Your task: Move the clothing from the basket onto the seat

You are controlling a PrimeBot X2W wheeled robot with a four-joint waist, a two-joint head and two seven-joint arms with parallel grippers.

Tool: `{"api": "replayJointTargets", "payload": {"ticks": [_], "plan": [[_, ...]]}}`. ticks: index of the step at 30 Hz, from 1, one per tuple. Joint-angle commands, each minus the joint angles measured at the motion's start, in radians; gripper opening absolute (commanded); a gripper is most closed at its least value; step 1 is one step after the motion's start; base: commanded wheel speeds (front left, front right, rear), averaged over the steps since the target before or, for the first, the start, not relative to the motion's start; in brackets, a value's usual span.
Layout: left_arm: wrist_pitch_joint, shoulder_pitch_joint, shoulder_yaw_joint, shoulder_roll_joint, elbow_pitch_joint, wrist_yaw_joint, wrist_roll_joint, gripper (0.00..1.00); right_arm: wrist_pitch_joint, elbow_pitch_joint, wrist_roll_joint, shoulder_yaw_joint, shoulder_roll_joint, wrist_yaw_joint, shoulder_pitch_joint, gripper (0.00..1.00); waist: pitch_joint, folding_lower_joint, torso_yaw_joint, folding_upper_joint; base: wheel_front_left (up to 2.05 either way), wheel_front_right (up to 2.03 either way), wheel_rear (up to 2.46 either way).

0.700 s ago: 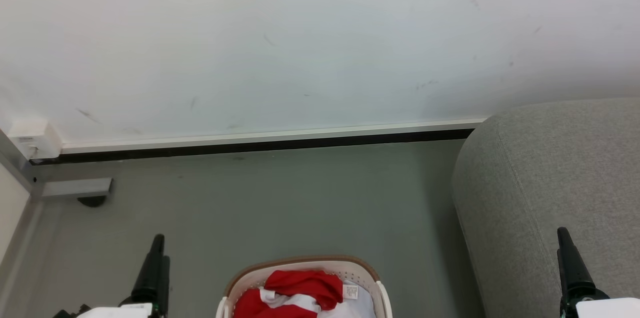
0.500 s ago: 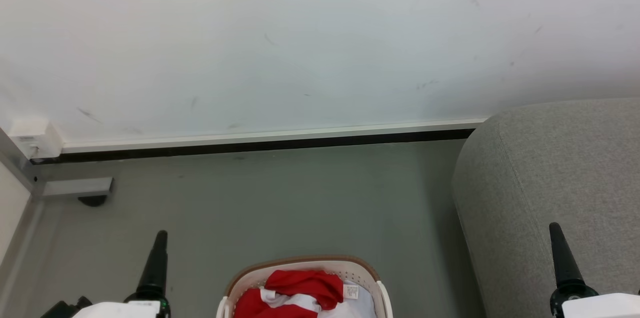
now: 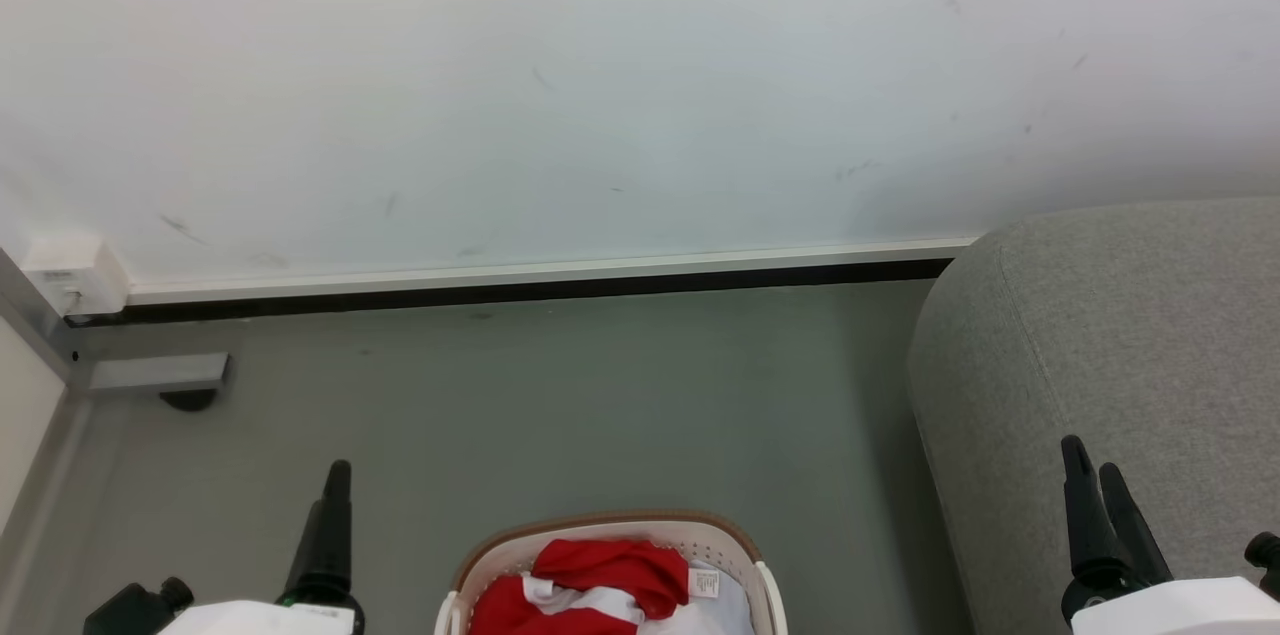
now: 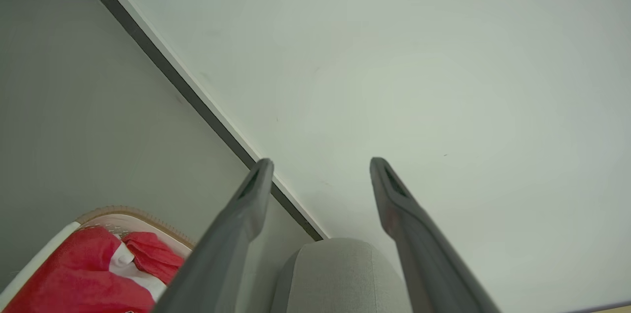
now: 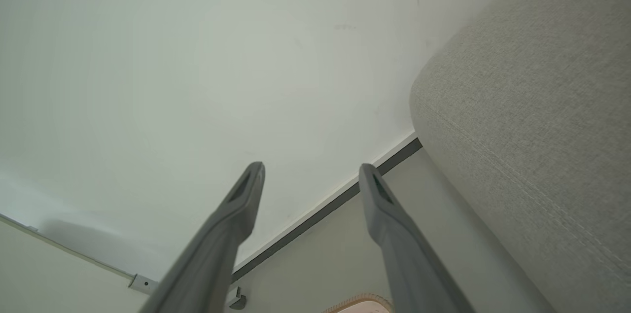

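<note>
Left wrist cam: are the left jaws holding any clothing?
No: the left gripper has its jaws apart with nothing between them, and the red clothing lies in the basket.

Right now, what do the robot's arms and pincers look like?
The left pincer and the right pincer each have two long, thin fingers that taper to narrow tips. The fingers look black from the head camera and dark grey up close, with a slot near each tip. Behind them the arms wear smooth white casings.
</note>
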Motion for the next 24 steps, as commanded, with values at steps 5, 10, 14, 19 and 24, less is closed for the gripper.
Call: {"api": "replayJointTargets", "payload": {"ticks": [5,10,14,19,24], "plan": [[-0.025,-0.004,-0.004,0.009,-0.024,0.004,0.086,1.0,-0.027,-0.022,-0.103,0.018,-0.009,-0.001,-0.006,1.0,0.0,0.0,0.002,0.0,0.0,0.0,0.0],[-0.042,-0.002,-0.012,0.009,-0.03,0.005,0.146,1.0,-0.044,-0.028,-0.177,0.031,-0.009,-0.001,-0.006,1.0,0.001,0.0,0.003,0.0,0.0,0.0,0.0],[-0.055,0.0,-0.018,0.009,-0.029,0.004,0.199,1.0,-0.056,-0.033,-0.231,0.039,-0.008,-0.001,-0.006,1.0,0.002,0.0,0.003,0.0,0.0,0.0,0.0],[-0.071,0.004,-0.023,0.01,-0.03,0.001,0.268,1.0,-0.072,-0.04,-0.295,0.043,-0.006,-0.001,-0.002,1.0,0.001,0.0,0.003,0.0,0.0,0.0,0.0],[-0.087,0.008,-0.026,0.01,-0.035,0.001,0.333,1.0,-0.087,-0.046,-0.357,0.049,-0.005,-0.001,0.002,1.0,0.001,0.0,0.003,0.0,0.0,0.0,0.0]]}}
